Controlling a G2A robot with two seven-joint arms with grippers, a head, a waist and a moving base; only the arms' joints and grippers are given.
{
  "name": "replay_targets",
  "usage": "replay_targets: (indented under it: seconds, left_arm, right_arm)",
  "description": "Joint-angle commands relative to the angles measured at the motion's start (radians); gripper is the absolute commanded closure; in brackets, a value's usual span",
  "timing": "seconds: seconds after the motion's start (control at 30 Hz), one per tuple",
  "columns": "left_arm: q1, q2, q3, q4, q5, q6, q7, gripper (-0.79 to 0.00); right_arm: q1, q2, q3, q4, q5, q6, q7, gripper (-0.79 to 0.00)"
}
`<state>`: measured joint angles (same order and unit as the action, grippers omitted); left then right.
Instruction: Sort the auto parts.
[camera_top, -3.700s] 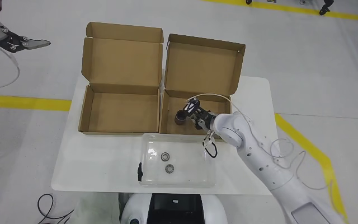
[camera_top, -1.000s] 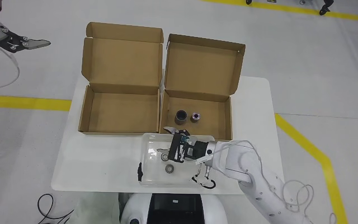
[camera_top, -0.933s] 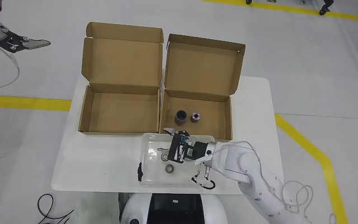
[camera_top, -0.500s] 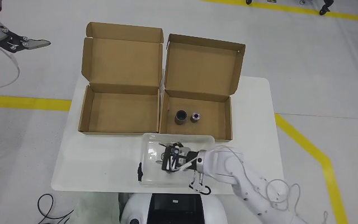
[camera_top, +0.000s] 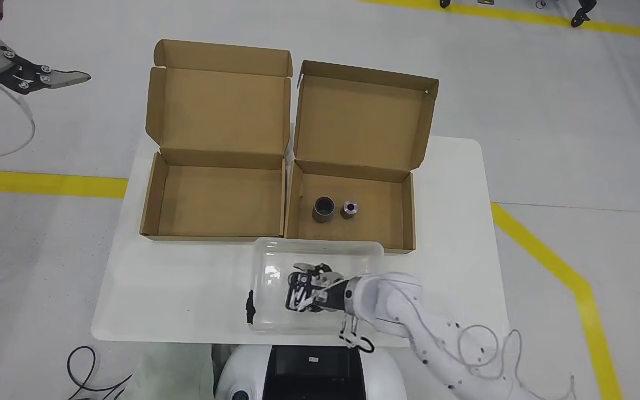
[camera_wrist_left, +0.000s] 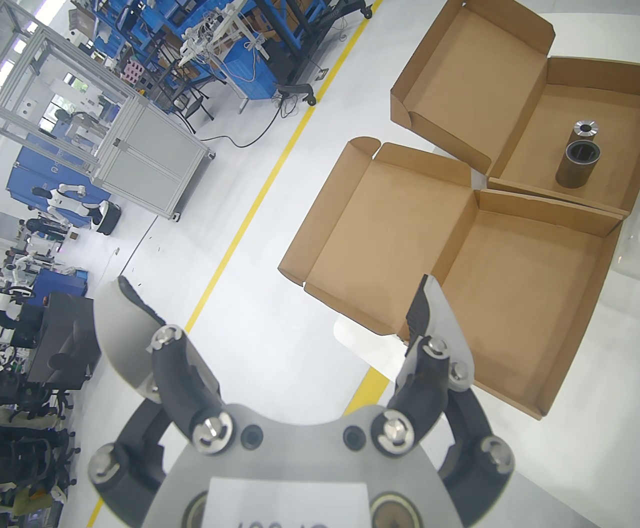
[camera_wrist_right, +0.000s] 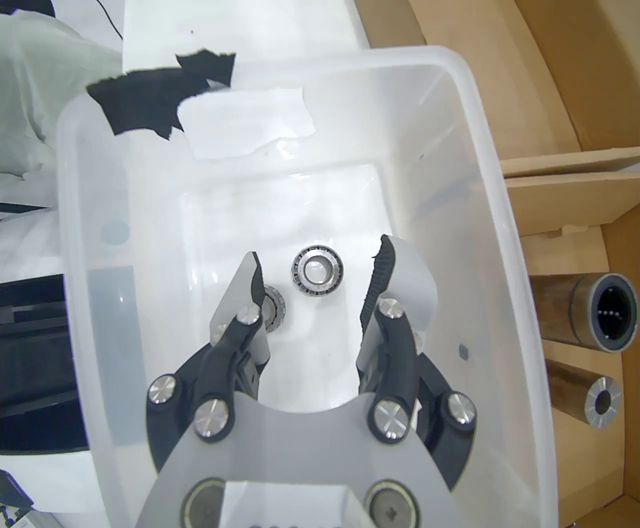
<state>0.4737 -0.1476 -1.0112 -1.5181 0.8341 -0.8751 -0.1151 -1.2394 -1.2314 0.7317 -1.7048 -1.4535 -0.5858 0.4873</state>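
My right gripper (camera_wrist_right: 319, 260) is open, low inside the clear plastic bin (camera_wrist_right: 475, 165). A small steel bearing (camera_wrist_right: 317, 271) lies flat on the bin floor between its fingertips. A second bearing (camera_wrist_right: 275, 314) sits against one finger, partly hidden by it. From above, the same gripper (camera_top: 305, 287) is in the bin (camera_top: 318, 241) at the table's front. The right cardboard box (camera_top: 390, 215) holds a dark cylinder (camera_top: 323, 208) and a small silver bushing (camera_top: 349, 208). My left gripper (camera_wrist_left: 272, 290) is open with nothing in it, over the floor off the table's left.
The left cardboard box (camera_top: 215, 200) has nothing inside and stands against the right one, both lids raised at the back. Black tape (camera_wrist_right: 150, 100) and a white label mark the bin's end wall. White table (camera_top: 450, 200) lies bare to the right of the boxes.
The right arm left the small silver bushing in the right box, came back to the bin and went down into it. Its open fingers now straddle a bearing. The left arm has not moved.
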Motion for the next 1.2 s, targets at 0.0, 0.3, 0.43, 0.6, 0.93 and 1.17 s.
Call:
replay_targets:
  seconds: [0.0,0.3,0.43,0.6,0.93,1.17]
  left_arm:
    - [0.000,0.000,0.000,0.000,0.000,0.000,0.000,-0.785]
    - [0.000,0.000,0.000,0.000,0.000,0.000,0.000,-0.785]
    - [0.000,0.000,0.000,0.000,0.000,0.000,0.000,-0.785]
    - [0.000,0.000,0.000,0.000,0.000,0.000,0.000,-0.785]
    - [0.000,0.000,0.000,0.000,0.000,0.000,0.000,-0.785]
    - [0.000,0.000,0.000,0.000,0.000,0.000,0.000,-0.785]
  right_arm:
    - [0.011,-0.005,-0.013,0.011,-0.001,0.009,0.013,-0.391]
    - [0.055,-0.030,-0.069,0.071,-0.012,0.036,0.015,-0.403]
    - [0.071,-0.040,-0.091,0.100,-0.020,0.041,0.009,-0.400]
    - [0.085,-0.050,-0.104,0.124,-0.023,0.052,0.015,-0.409]
    - [0.096,-0.061,-0.115,0.149,-0.035,0.072,0.022,-0.265]
    - [0.100,-0.068,-0.122,0.153,-0.063,0.095,0.040,0.000]
